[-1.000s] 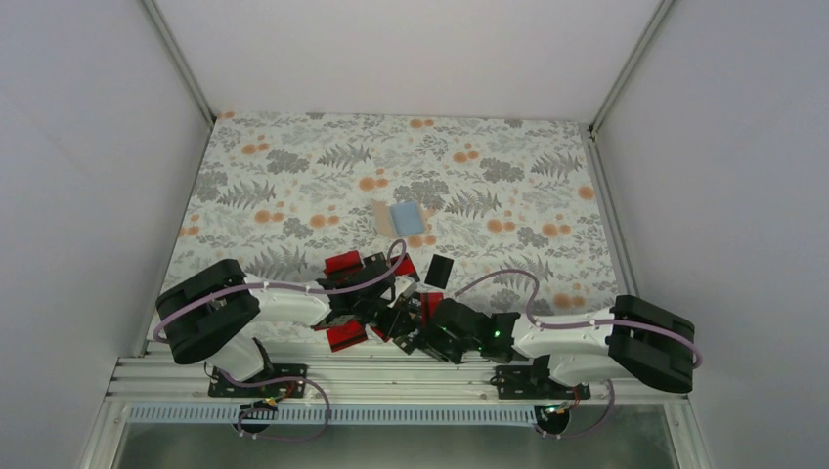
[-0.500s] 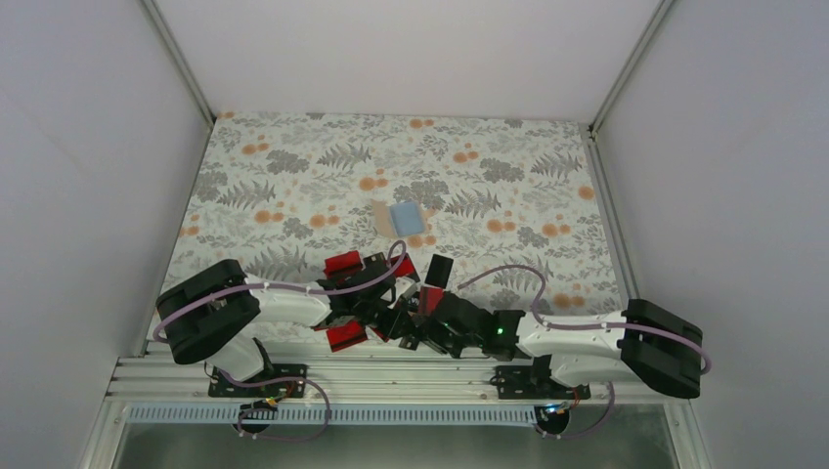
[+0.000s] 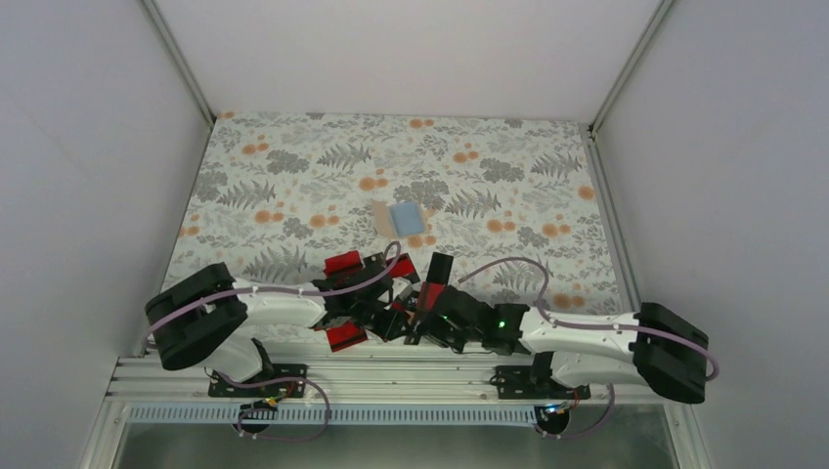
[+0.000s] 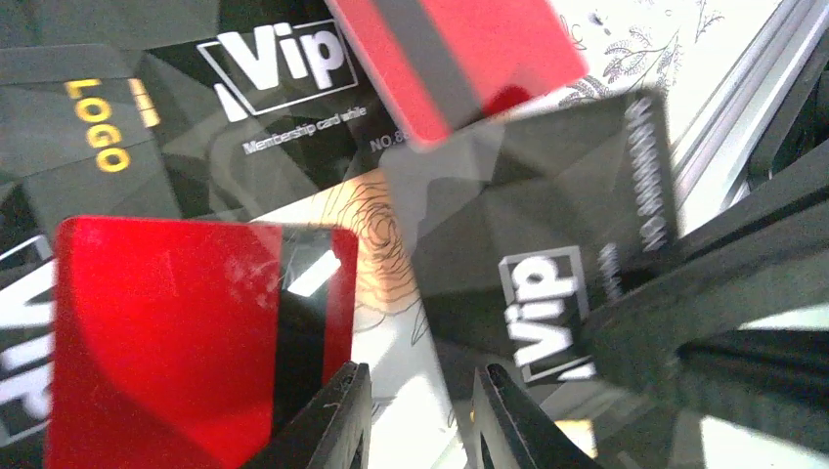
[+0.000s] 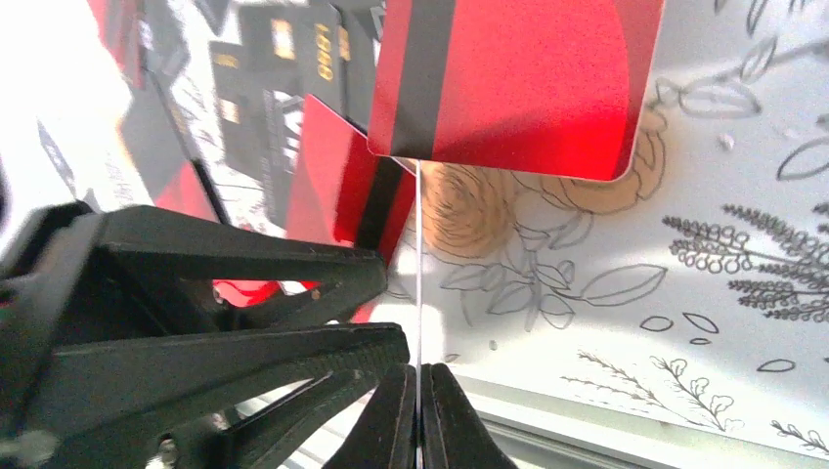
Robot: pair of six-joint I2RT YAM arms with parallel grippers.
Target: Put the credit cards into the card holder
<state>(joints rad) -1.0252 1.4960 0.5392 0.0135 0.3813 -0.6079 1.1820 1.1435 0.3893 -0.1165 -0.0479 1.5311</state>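
- The flower-patterned counter (image 3: 293,176) is carrying a heap of credit cards (image 3: 344,262) at its near edge, just ahead of the arm bases, with plain white walls (image 3: 88,147) standing around it.
- Both arms are reaching into that heap from opposite sides and covering much of it from above, so a full count is not possible there.
- In the left wrist view, two red cards with a dark stripe and at least three black ones with pale lettering are showing, overlapping one another.
- One card holder (image 3: 401,216) is lying open and flat, pale blue side up, farther out near the middle of the counter. It is well apart from the heap and from both grippers.
- The right gripper (image 5: 418,415) is pinching one black card (image 4: 547,244) between its pressed-together fingers. Its own camera is seeing that card edge-on as a thin line.
- The left gripper (image 4: 418,425) is hovering low with its fingers partly spread, and only bare counter is showing between them.
- A red card (image 4: 196,342) is lying just beside one of its fingers, and the pinched black card is hanging just beside the other, with the right gripper crowding in close.
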